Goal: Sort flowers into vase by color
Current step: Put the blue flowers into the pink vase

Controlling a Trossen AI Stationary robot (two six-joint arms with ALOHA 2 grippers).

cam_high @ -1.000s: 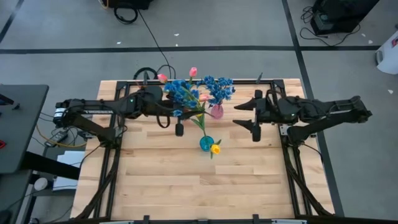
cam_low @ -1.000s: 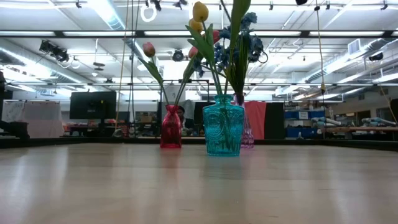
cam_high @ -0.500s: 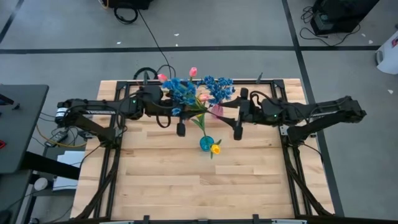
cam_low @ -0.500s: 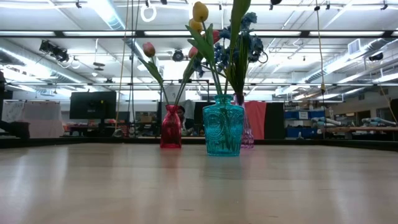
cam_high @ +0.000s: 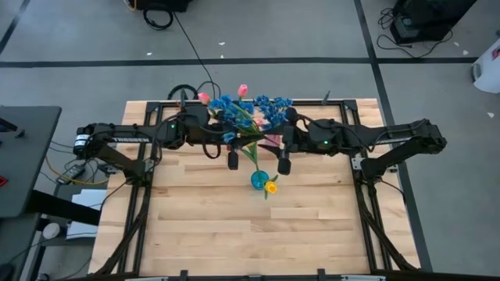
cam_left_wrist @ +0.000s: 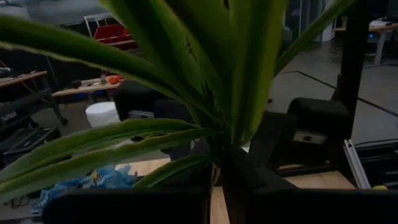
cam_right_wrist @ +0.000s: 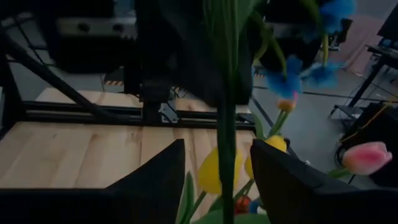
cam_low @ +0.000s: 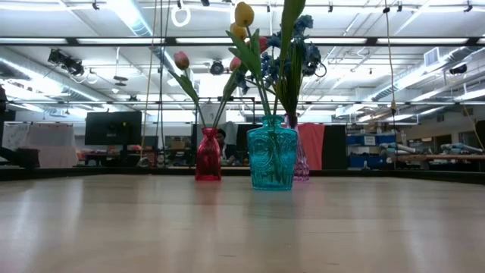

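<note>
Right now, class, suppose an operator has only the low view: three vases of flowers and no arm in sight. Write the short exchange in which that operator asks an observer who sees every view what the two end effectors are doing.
Operator: Where is the right end effector?
Observer: The right end effector is open, with one finger on each side of a green stem, above the yellow tulips.
Operator: And the left one?
Observer: The left end effector is shut on a leafy stem.
Operator: How do the arms stand relative to the vases?
Observer: From above, both arms reach in over the back part of the table. The teal vase stands just beyond them, toward the table's bare half.
</note>
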